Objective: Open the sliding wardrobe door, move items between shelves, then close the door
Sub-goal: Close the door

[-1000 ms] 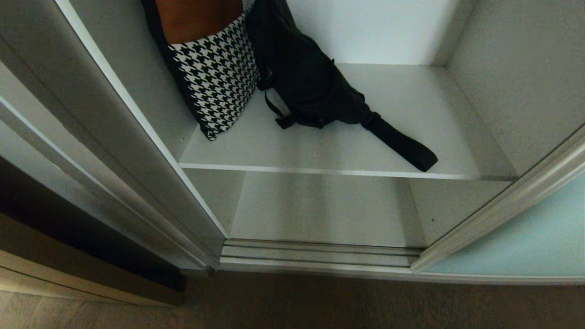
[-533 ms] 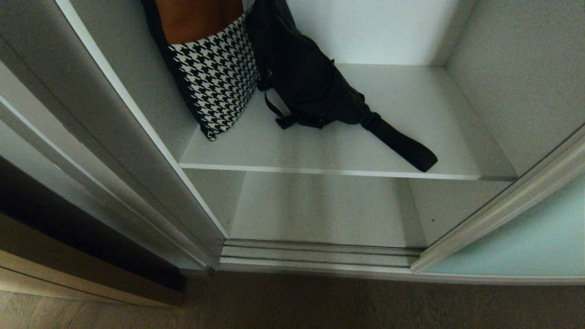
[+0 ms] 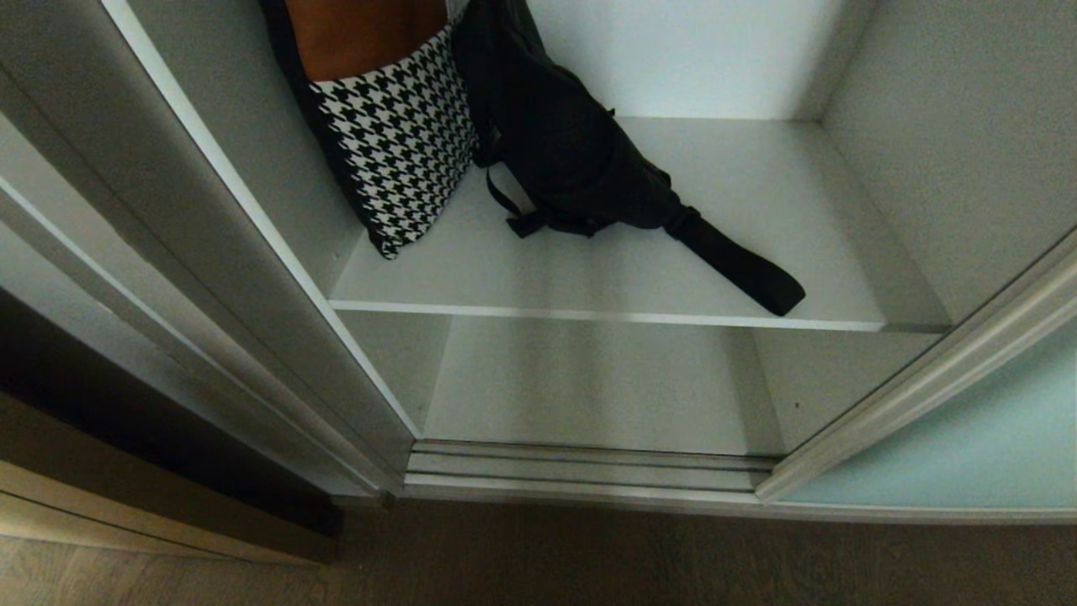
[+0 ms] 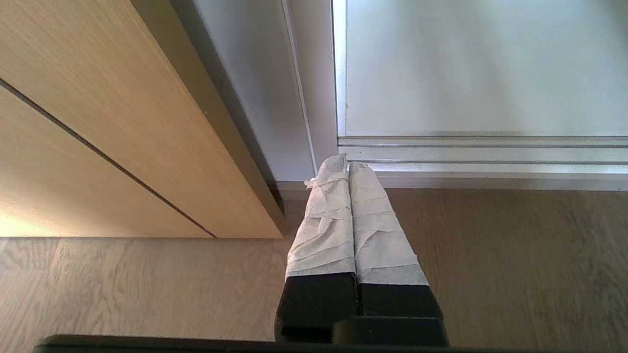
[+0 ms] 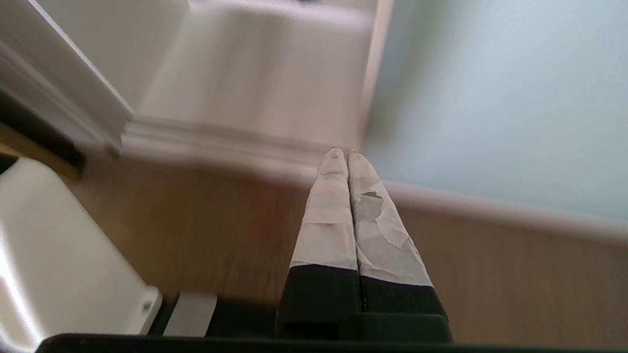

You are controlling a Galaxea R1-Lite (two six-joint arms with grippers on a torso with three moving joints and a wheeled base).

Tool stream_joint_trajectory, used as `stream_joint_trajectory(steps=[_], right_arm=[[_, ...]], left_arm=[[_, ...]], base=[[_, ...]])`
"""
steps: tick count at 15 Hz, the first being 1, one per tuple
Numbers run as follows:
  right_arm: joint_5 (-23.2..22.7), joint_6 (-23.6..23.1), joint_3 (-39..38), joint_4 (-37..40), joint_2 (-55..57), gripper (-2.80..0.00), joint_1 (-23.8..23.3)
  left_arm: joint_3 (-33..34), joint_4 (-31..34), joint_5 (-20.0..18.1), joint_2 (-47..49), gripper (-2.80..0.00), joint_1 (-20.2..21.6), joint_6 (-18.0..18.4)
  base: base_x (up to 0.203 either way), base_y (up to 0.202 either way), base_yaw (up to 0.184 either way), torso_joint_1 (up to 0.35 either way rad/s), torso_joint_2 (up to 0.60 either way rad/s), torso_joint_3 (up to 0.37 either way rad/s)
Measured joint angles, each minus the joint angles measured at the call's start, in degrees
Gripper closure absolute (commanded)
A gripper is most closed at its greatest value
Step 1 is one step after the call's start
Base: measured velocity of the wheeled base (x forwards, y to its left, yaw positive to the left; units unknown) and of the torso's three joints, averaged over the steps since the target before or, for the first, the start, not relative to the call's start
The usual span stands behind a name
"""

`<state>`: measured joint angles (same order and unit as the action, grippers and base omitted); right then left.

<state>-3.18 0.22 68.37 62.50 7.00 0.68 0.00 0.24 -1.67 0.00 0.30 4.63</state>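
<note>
Door: sliding wardrobe door (image 3: pixel 968 438) stands pushed aside, lower right of the head view; frosted blue-green glass, pale metal frame.
Bags: houndstooth bag (image 3: pixel 395 143) upright at upper left, leaning on the wardrobe's side wall; black pouch bag (image 3: pixel 564 160) touching it on the right, its strap (image 3: pixel 740 269) trailing toward the shelf's front edge.
Shelves: both bags on the upper shelf (image 3: pixel 606 278); lower shelf (image 3: pixel 589 387) beneath it.
Track: ribbed floor track (image 3: pixel 589 467) along the opening.
Left gripper (image 4: pixel 343 164): fingers pressed together, empty, above wood floor (image 4: pixel 490 264) beside tan cabinet front (image 4: pixel 98 122).
Right gripper (image 5: pixel 342 154): fingers pressed together, empty, near the door's bottom corner.
</note>
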Motion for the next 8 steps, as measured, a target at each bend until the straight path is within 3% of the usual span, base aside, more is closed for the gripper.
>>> stream_joint_trajectory(steps=[4, 8], right_arm=[[3.91, 2.21, 9.35, 3.32, 8.61, 0.00, 0.50], [4.92, 3.75, 18.25, 3.54, 16.31, 0.00, 1.70]], left_arm=[[0.00, -0.02, 0.01, 0.00, 0.00, -0.01, -0.01], [0.00, 0.00, 0.00, 0.00, 0.00, 0.00, 0.00]], base=[[0.000, 0.000, 0.000, 0.000, 0.00, 0.000], [0.000, 0.000, 0.000, 0.000, 0.00, 0.000]])
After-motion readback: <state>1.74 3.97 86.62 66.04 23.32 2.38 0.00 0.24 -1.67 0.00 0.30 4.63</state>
